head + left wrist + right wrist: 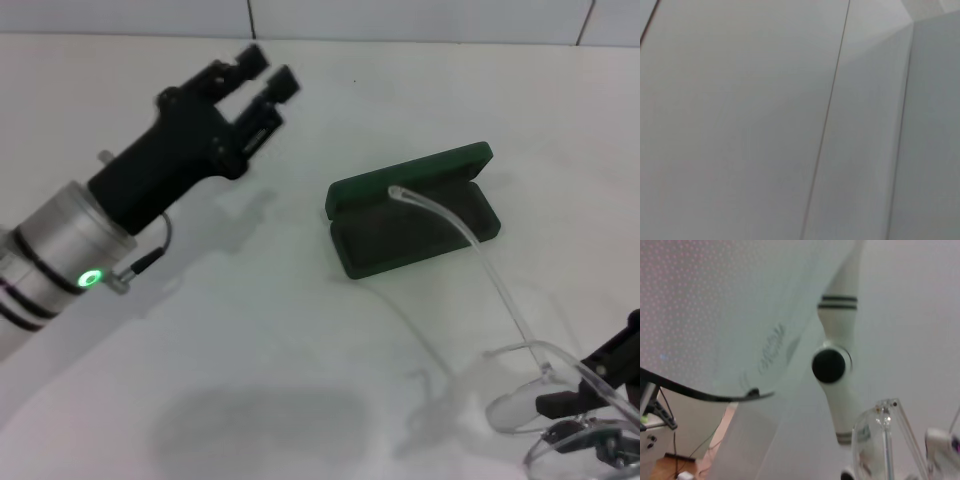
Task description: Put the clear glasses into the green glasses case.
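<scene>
Clear glasses (560,395) held by right gripper (590,400) nr tabletop (300,400) front-right corner, green glasses case (412,210) open mid-table, left gripper (262,72) half open, raised at back-left.

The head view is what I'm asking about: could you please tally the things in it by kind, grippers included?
Glasses: 1, the transparent colourless plastic clear glasses, held at the lower right edge by the right gripper.
Cases: 1, the dark green rectangular hard glasses case, lid open, on the white table.
Grippers: 2, the right gripper and the raised, empty black left gripper.
Total: 4.
</scene>
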Robot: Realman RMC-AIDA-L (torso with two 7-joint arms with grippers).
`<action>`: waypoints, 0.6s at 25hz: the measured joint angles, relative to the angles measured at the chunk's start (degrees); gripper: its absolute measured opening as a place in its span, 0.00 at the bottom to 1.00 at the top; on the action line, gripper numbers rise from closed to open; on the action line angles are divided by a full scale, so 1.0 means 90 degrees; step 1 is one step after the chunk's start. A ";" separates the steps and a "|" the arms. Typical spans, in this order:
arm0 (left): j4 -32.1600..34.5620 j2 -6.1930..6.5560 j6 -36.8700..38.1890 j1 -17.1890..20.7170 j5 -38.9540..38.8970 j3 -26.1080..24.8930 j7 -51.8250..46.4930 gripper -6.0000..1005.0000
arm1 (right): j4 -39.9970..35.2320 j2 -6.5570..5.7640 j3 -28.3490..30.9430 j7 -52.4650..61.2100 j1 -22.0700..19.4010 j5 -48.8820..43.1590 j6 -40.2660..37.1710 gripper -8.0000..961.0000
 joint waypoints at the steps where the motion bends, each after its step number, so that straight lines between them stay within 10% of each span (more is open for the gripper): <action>1: -0.0078 -0.0004 -0.0015 -0.0102 0.0099 0.0010 -0.0008 0.47 | 0.0065 0.0008 0.0001 -0.0135 0.0028 0.0066 -0.0055 0.13; 15: 0.0332 -0.0111 0.0247 -0.0705 0.0429 0.1237 -0.0217 0.48 | 0.0821 0.0036 -0.0319 0.0260 0.0683 0.0390 0.0425 0.13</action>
